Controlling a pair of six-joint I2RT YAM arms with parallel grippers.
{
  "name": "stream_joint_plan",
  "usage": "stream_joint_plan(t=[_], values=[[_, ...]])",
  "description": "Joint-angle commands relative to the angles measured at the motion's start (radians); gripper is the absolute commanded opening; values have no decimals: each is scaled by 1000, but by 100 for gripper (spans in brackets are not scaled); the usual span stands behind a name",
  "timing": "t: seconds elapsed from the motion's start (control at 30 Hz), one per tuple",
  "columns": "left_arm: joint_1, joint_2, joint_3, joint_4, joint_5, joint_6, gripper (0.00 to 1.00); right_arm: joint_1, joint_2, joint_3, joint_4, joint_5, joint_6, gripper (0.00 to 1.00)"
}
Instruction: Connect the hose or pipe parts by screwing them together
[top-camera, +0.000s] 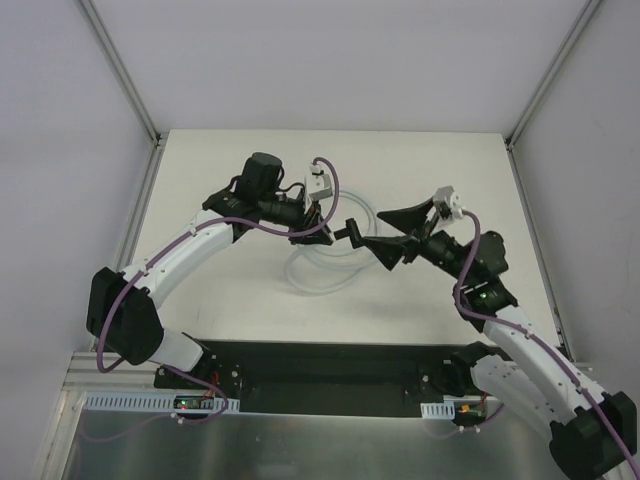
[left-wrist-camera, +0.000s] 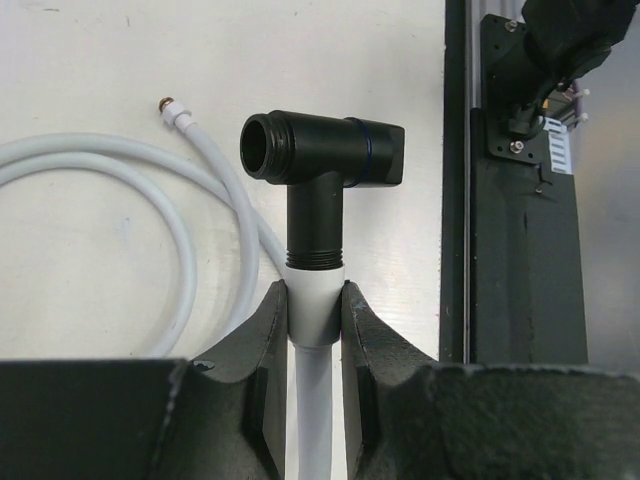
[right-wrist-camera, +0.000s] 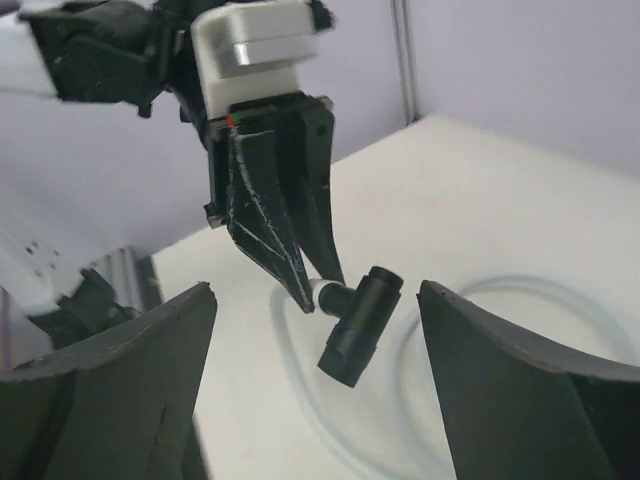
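The white hose (top-camera: 318, 268) lies in a loose coil on the table. Its free end with a small metal fitting (left-wrist-camera: 168, 105) rests on the table. My left gripper (left-wrist-camera: 315, 292) is shut on the white collar (left-wrist-camera: 315, 305) at the hose's other end. The black T-shaped connector (left-wrist-camera: 322, 165) sits on that collar, held above the table. It also shows from above (top-camera: 350, 230) and in the right wrist view (right-wrist-camera: 362, 322). My right gripper (right-wrist-camera: 316, 300) stands open just short of the connector, touching nothing. From above, the right gripper (top-camera: 373, 227) faces the left gripper (top-camera: 326, 232).
A black mounting plate (top-camera: 320, 372) with the arm bases runs along the table's near edge, also in the left wrist view (left-wrist-camera: 520, 260). Purple cables (top-camera: 330, 185) loop over both arms. Grey enclosure walls (top-camera: 80, 120) and metal posts bound the table.
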Motion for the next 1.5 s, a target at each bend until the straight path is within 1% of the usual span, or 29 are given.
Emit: stream_joint_plan(t=[0.0,0.07,0.1,0.13,0.23,0.3,0.33,0.43,0.47,0.57,0.7,0.77,0.87,0.9,0.93,1.03,1.07,1.17,1.3,1.33,1.37,1.4,1.43,1.47], values=[[15,-26,8,29,147,-20,0,-4,-115,-67,97,-87,-617,86],[16,-23,9,31,179,-36,0,-2,-133,-68,13,-157,-816,87],[15,-22,11,29,206,-37,0,-4,-127,-65,-27,-180,-979,87],[15,-20,11,29,219,-42,0,-4,-124,-65,-81,-215,-1042,88],[16,-22,12,31,265,-56,0,-2,-103,-76,-84,-249,-1167,88],[18,-22,12,29,294,-66,0,-2,-83,-55,-106,-252,-1205,88],[16,-20,12,29,308,-71,0,8,-78,-48,-138,-249,-1259,88],[18,-23,9,31,314,-71,0,39,-57,4,-269,-217,-1355,87],[18,-23,9,26,313,-68,0,51,-49,7,-280,-200,-1401,87],[16,-16,14,21,339,-68,0,82,-35,33,-313,-174,-1455,87],[16,7,20,12,352,-66,0,114,-25,36,-265,-122,-1484,87],[16,14,23,9,352,-66,0,117,-20,47,-253,-120,-1495,87],[18,21,28,1,356,-63,0,125,-8,71,-267,-137,-1512,83],[16,29,29,-3,357,-63,0,130,-3,80,-285,-143,-1522,80],[18,30,29,-11,357,-62,0,133,5,87,-287,-157,-1524,78],[18,37,32,-23,348,-51,0,147,24,116,-313,-185,-1528,65],[16,37,34,-25,343,-45,0,150,28,123,-325,-189,-1531,53],[16,34,48,-28,316,-40,0,166,38,143,-377,-220,-1513,35],[16,27,72,-32,251,-27,0,170,86,165,-419,-297,-1386,22],[15,26,80,-32,201,-20,0,170,95,165,-417,-300,-1298,20],[8,21,83,-32,167,-16,0,168,103,162,-362,-300,-1231,15],[2,17,84,-34,140,-8,0,170,115,144,-306,-273,-1158,12],[-1,14,83,-34,91,9,0,171,123,130,-237,-248,-943,8],[-5,9,83,-34,67,13,0,170,130,119,-109,-182,-841,6]])
